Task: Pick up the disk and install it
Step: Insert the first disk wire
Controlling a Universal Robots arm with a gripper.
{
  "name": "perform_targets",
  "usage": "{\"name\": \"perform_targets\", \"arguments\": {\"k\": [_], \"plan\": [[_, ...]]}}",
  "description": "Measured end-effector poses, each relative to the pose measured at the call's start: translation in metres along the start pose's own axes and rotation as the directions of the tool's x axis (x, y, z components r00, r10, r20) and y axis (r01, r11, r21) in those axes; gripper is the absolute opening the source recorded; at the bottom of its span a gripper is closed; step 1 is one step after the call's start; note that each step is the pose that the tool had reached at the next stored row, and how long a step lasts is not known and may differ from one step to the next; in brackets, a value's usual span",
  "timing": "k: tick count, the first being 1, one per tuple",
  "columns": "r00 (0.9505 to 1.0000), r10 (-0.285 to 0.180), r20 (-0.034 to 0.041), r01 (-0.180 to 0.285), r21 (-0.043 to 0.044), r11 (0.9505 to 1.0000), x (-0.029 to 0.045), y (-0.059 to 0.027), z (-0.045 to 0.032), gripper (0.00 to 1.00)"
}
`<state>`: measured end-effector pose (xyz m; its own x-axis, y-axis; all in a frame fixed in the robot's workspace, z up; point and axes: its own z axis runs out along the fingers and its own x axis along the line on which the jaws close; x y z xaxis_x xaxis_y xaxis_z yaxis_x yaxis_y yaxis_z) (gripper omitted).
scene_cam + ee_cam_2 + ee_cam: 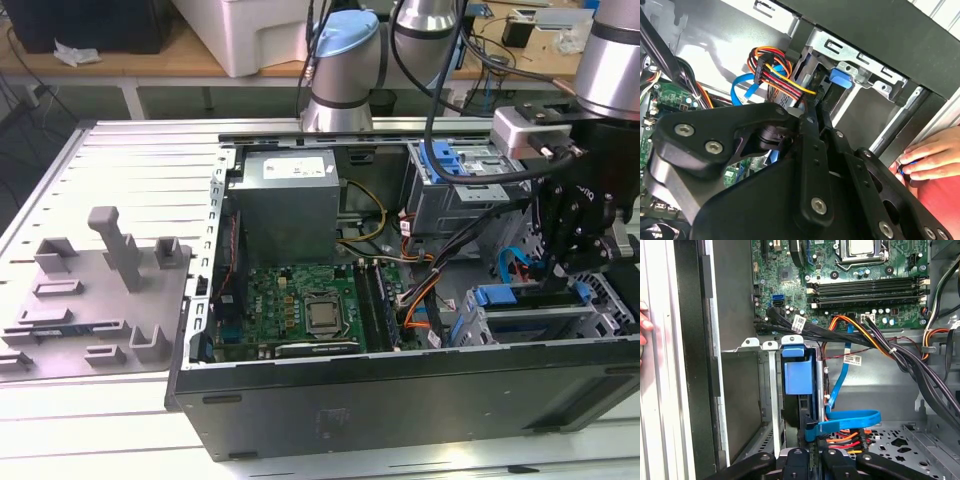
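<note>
The disk (798, 377) stands on edge in the metal drive cage (752, 390) at the front corner of the open computer case (400, 400); its blue plastic carrier (495, 296) shows at the cage's mouth in the exterior view. The gripper (552, 268) hangs directly over that cage, its black linkage (805, 165) reaching toward the bay, and its fingers are nearly together, closed on something between them. The case lies on its side on a ribbed, pale metal table (130, 160), beside a grey moulded fixture plate (95, 300) with raised blocks. Wooden benches (200, 55) stand behind. Inside the case lie a green motherboard (300, 310), a boxy grey power supply (290, 200), a flat blue ribbon cable (847, 420) and bundled red, orange and yellow wires (772, 70). A person's hand (927, 157) rests just outside the case wall.
</note>
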<state>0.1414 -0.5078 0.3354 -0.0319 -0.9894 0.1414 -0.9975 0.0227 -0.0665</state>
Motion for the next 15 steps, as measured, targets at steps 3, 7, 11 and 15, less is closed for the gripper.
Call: {"name": "perform_targets", "arguments": {"k": [3, 7, 11, 15], "plan": [[1.0000, 0.000, 0.0000, 0.000, 0.0000, 1.0000, 0.0000, 0.0000, 0.0000, 0.17], [1.0000, 0.000, 0.0001, 0.000, -0.0001, 1.0000, 0.0000, 0.0000, 0.0000, 0.17], [1.0000, 0.000, 0.0002, 0.000, 0.0000, 1.0000, 0.0000, 0.0000, 0.0000, 0.17], [1.0000, 0.000, 0.0002, 0.000, 0.0000, 1.0000, 0.0000, 0.0000, 0.0000, 0.17]]}}
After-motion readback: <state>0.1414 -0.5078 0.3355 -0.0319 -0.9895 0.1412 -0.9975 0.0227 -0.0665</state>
